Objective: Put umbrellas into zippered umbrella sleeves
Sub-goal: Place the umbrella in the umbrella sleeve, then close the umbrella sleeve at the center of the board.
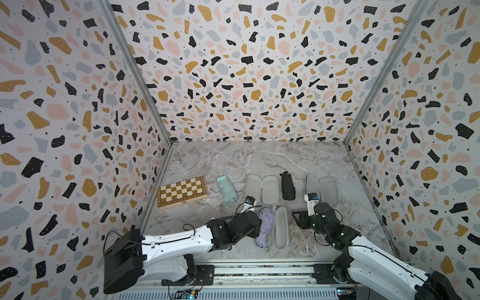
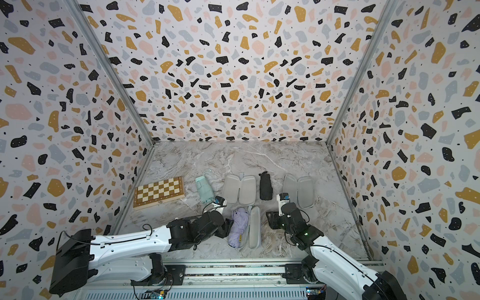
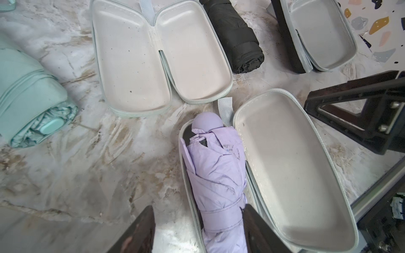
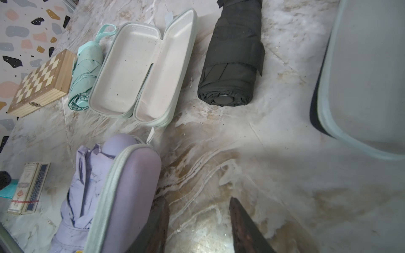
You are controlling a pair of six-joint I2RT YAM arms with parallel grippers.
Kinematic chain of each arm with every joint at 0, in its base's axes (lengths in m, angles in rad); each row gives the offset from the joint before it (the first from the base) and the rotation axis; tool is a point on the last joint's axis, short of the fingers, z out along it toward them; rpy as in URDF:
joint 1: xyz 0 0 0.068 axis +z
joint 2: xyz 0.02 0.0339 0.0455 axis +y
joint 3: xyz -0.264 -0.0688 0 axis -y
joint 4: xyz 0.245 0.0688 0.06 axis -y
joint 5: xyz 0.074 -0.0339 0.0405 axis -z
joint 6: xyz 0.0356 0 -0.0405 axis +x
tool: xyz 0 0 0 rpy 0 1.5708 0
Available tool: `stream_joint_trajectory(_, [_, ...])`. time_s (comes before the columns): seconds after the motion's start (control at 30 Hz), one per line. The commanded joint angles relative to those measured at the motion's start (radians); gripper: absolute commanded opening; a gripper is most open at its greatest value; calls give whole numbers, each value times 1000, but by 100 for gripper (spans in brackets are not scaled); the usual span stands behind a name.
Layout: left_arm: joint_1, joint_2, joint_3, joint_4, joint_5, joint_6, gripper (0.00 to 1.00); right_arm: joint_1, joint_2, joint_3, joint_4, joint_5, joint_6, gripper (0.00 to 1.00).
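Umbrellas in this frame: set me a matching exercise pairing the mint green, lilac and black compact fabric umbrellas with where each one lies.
Things
1. mint green fabric umbrella
2. lilac fabric umbrella
3. black fabric umbrella

Places
A. between the mint-edged clamshell sleeve and the black-backed clamshell sleeve, both open
B. in one half of the open lilac zippered sleeve
C. on the marble table beside the checkered wooden chessboard box

Pairs: 1-C, 2-B, 3-A
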Motion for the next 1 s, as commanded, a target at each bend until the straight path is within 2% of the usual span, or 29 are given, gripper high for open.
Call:
stream_joint_trajectory(0.0, [1, -21, -40, -1, -9, 26, 58, 33, 15, 4, 1, -22, 13, 45])
stream_joint_trajectory(0.1, [6, -3, -79, 74, 0, 29, 46, 80, 49, -16, 69, -66, 11, 48])
stream_joint_trajectory(0.23, [88, 39, -133, 201, 174, 38, 43, 152, 84, -12, 139, -83, 17, 64])
stream_joint_trajectory(0.3, [113, 27, -161, 223, 175, 28, 41, 180, 108, 1, 149, -82, 13, 68])
stream_joint_trajectory(0.57, [156, -39, -181, 200, 159, 50, 36, 209, 196, 20, 203, -95, 10, 70])
stream_joint_trajectory(0.63, [207, -1, -171, 230, 169, 69, 34, 216, 200, 22, 213, -90, 11, 71])
stream_joint_trajectory(0.73, [282, 76, -137, 304, 275, 94, 31, 220, 211, 28, 224, -89, 7, 72])
stream_joint_trajectory(0.87, [283, 166, -106, 382, 364, 100, 31, 223, 253, 30, 274, -122, 6, 73])
stream_joint_trajectory(0.97, [283, 207, -102, 412, 381, 102, 31, 228, 288, 37, 307, -140, 5, 74])
